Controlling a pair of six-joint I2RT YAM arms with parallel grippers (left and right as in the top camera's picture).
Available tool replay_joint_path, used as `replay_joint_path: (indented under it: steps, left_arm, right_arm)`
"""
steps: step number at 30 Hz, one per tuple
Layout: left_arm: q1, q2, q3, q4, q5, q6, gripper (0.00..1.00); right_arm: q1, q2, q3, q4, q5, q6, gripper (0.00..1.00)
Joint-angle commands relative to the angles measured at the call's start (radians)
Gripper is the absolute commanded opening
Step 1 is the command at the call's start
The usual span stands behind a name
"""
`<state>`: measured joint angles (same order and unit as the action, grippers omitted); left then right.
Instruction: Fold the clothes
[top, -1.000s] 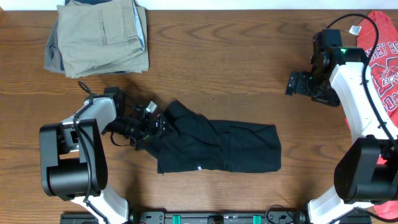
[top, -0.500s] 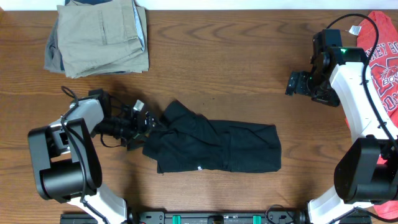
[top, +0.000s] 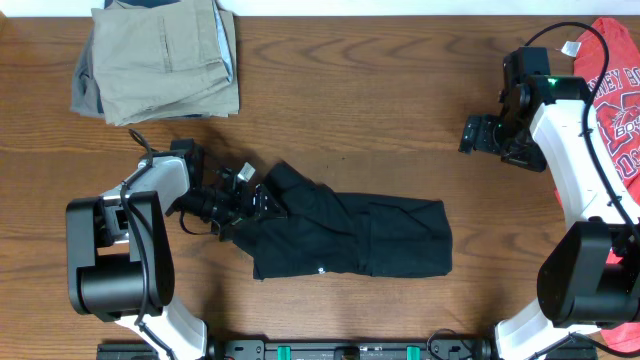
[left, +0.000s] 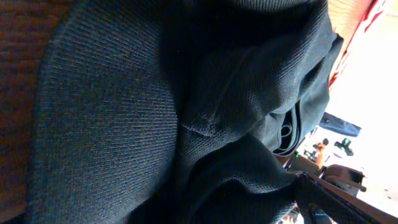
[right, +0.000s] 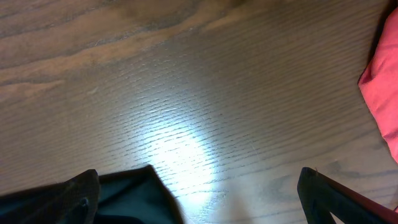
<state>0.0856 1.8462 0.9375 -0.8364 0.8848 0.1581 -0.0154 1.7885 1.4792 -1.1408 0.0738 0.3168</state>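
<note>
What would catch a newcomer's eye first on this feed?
The black T-shirt, bunched into a rough band at the front centre of the table, with the left gripper at its left end. Next come the khaki trousers, folded at the far left. The red T-shirt lies at the right edge, near the open right gripper.

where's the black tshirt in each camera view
overhead: black T-shirt lies lower centre
left wrist: it fills nearly the whole frame
right wrist: a dark corner at bottom left, apparently it
shared landmark: red T-shirt, right edge overhead and right wrist, top right in left wrist
</note>
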Motion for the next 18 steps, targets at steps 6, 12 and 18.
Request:
replay_joint_path:
  steps: [6, 12, 18]
  left_arm:
    - [0.003, 0.030, -0.013, 0.004, -0.028, 0.024, 0.98]
    - [0.074, 0.030, -0.012, 0.010, 0.007, 0.025, 0.98]
    - [0.082, 0.030, -0.013, -0.035, 0.048, 0.074, 0.98]
  right_arm:
    - [-0.004, -0.018, 0.010, 0.000, 0.001, -0.015, 0.99]
    - [-0.004, -0.018, 0.010, 0.000, 0.001, -0.015, 0.99]
    - [-0.004, -0.018, 0.010, 0.000, 0.001, -0.015, 0.99]
